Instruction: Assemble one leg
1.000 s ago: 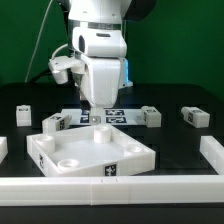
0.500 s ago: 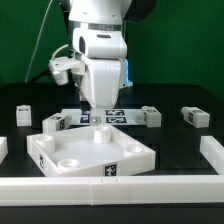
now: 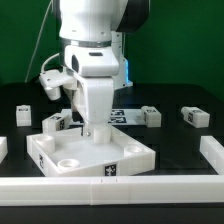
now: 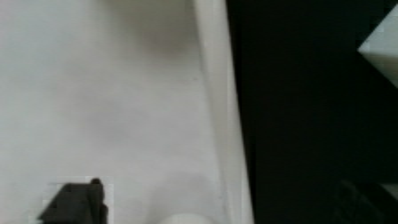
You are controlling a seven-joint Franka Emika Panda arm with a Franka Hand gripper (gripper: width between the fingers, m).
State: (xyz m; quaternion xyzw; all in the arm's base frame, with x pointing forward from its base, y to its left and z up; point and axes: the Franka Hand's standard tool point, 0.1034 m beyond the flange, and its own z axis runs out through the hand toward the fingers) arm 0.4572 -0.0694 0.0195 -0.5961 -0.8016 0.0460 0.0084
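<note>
Several legs lie on the black table: one at the exterior view's left [image 3: 22, 115], one just behind the large white square piece [image 3: 57, 123], and two on the right [image 3: 150, 115] [image 3: 195, 116]. My gripper [image 3: 88, 128] points straight down over the back part of the large white square piece [image 3: 125, 150], close above its surface. It holds nothing. In the wrist view the piece's flat white face [image 4: 107, 100] fills most of the picture. One dark finger [image 4: 71, 203] shows far to one side, so the gripper [image 4: 214, 203] stands open. The other finger is lost against the dark table.
The marker board [image 3: 118, 117] lies behind the square piece. White rails stand along the front [image 3: 110, 186], the left [image 3: 3, 147] and the right [image 3: 212, 150] of the table. A white corner [image 4: 377, 50] shows at the wrist view's edge.
The arm has moved to the exterior view's left and come lower, over the square piece's back part. The legs have not moved.
</note>
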